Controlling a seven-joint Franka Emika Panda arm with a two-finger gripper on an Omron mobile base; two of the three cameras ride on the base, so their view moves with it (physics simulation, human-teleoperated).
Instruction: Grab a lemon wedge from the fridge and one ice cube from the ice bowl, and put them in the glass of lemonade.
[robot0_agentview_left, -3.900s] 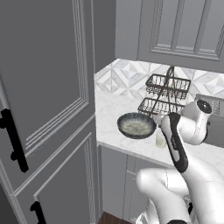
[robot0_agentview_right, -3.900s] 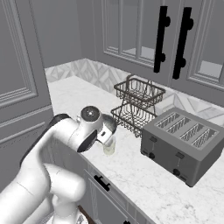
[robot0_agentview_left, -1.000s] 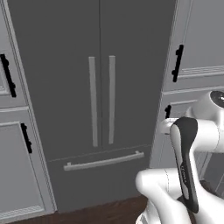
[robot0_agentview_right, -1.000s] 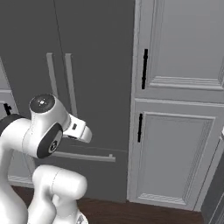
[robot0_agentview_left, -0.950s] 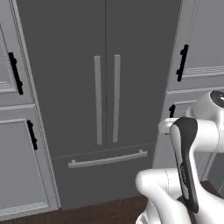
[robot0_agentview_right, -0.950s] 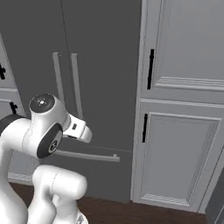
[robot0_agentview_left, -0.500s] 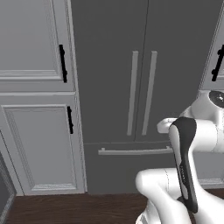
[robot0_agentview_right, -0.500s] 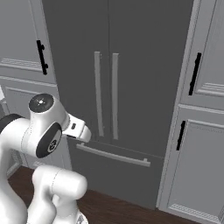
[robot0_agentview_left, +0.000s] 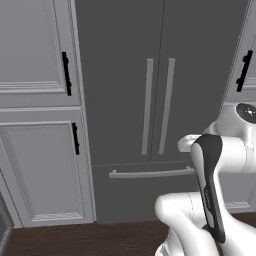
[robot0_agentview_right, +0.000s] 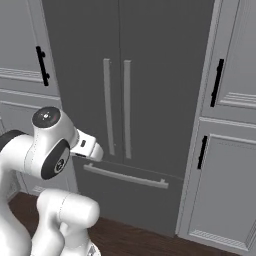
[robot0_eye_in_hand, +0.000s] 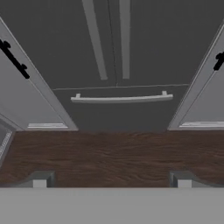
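Fridge (robot0_agentview_left: 150, 75), a tall dark grey double-door unit with a smooth matte face, is filling the centre of both base views in front of you. You are looking at its two doors sitting closed, with a thin seam between them. Two long pale grey vertical bar handles (robot0_agentview_left: 159, 106) are running side by side down the middle of the frame, one on each door just beside the seam. Below them a pale grey horizontal bar handle (robot0_agentview_left: 150, 173) is crossing the lower drawer front, standing off on small posts.

Panelled pale grey cabinets (robot0_agentview_left: 37, 150) with raised rectangular mouldings are flanking the fridge on both sides, and short black bar handles (robot0_agentview_left: 66, 73) are standing upright near their inner edges. Dark brown wood-grain floor (robot0_eye_in_hand: 112, 153) is spreading across the lower half of the hand view, meeting the fridge's base in the middle of that frame.

The two-finger gripper (robot0_eye_in_hand: 112, 183) is pointing down and forward at the floor ahead of the fridge; you are seeing its small dark squared finger tips (robot0_eye_in_hand: 39, 180) rising at the lower left and lower right of the hand view, standing wide apart with nothing between them.
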